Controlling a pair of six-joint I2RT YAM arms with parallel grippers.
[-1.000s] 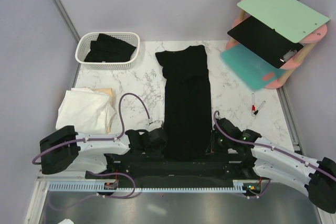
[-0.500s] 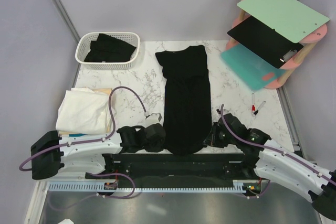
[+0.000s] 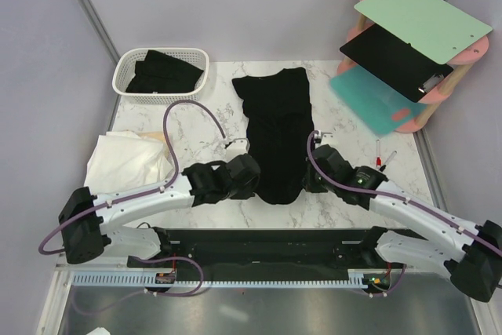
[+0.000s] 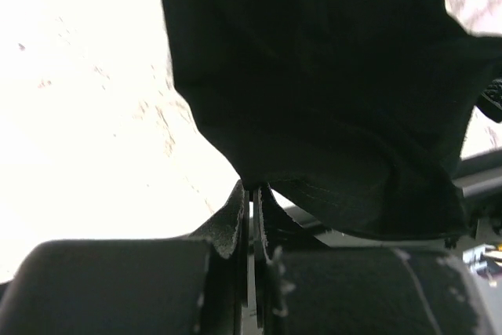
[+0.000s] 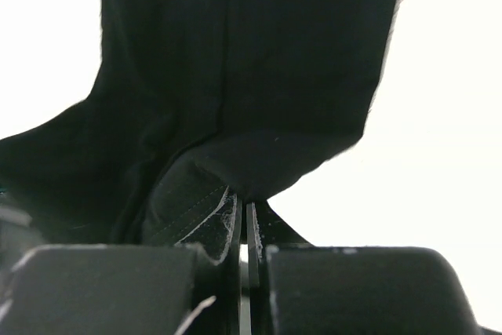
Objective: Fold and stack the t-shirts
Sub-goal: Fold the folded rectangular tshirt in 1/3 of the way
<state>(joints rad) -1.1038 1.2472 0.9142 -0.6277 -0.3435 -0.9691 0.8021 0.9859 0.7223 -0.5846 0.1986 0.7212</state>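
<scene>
A black cloth t-shirt [image 3: 274,119] lies in the middle of the white marbled worktop [image 3: 200,127], folded lengthwise into a narrow strip. Its long axis runs from top to bottom of the overhead view, with the neck and sleeves at the upper end and the hem at the lower end.

The left jaws sit at the hem's left corner and the right jaws at its right corner, and the lower edge sags in a curve between them. Each wrist view shows its jaws pressed together to a thin slit, pinching a corner of the black fabric, stitched hem visible.

At centre left rests a pile of white and cream cloth shirts [image 3: 125,164]. A white plastic lattice basket [image 3: 123,78] at upper left holds more black shirts [image 3: 166,71]. At upper right, a pink rack [image 3: 423,111] carries mint-green [image 3: 423,17], black [image 3: 392,59] and teal [image 3: 372,100] boards.
</scene>
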